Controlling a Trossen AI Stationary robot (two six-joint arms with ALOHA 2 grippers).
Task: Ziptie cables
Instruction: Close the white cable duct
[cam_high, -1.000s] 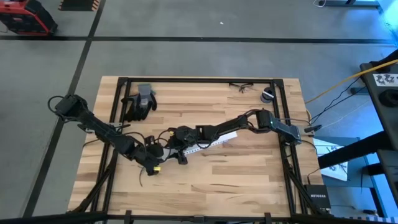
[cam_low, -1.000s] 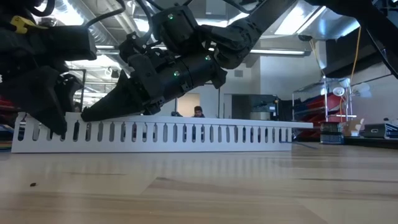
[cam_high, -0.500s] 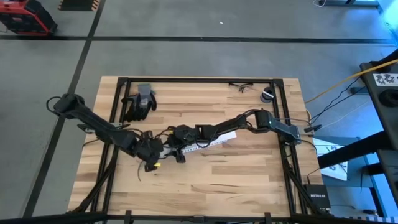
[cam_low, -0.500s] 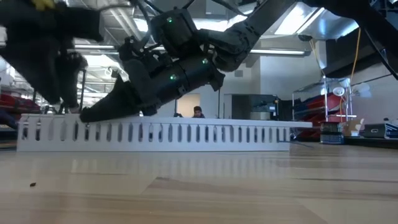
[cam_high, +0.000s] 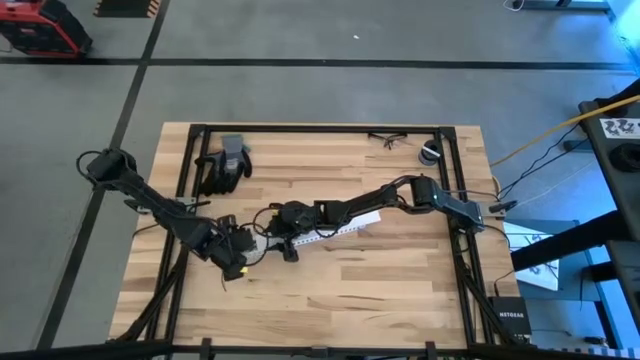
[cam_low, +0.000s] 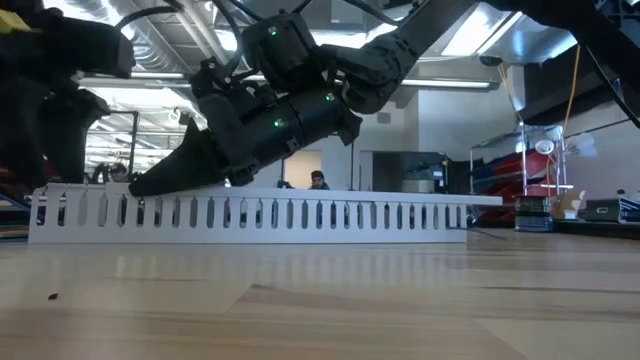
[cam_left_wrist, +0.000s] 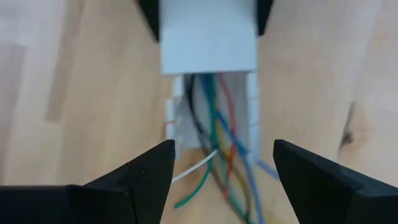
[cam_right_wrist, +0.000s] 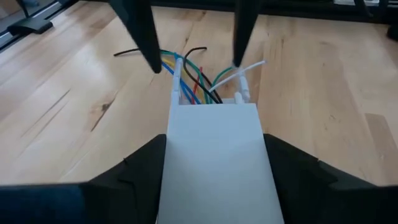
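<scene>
Wood-plank worktop (cam_high: 400, 290) carries a slotted white plastic channel (cam_low: 300, 215). Left gripper (cam_left_wrist: 216, 163) hovers at its left end, jaws wide, empty. Thin coloured cables (cam_left_wrist: 219, 146) spill from that end. Right gripper (cam_right_wrist: 211, 163) straddles the channel, jaws clamping its smooth flat lid (cam_right_wrist: 214, 155).

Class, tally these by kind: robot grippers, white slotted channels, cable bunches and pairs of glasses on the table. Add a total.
Grippers (left gripper, right gripper): 2
White slotted channel: 1
Cable bunch: 1
Glasses: 1
Total: 5
</scene>
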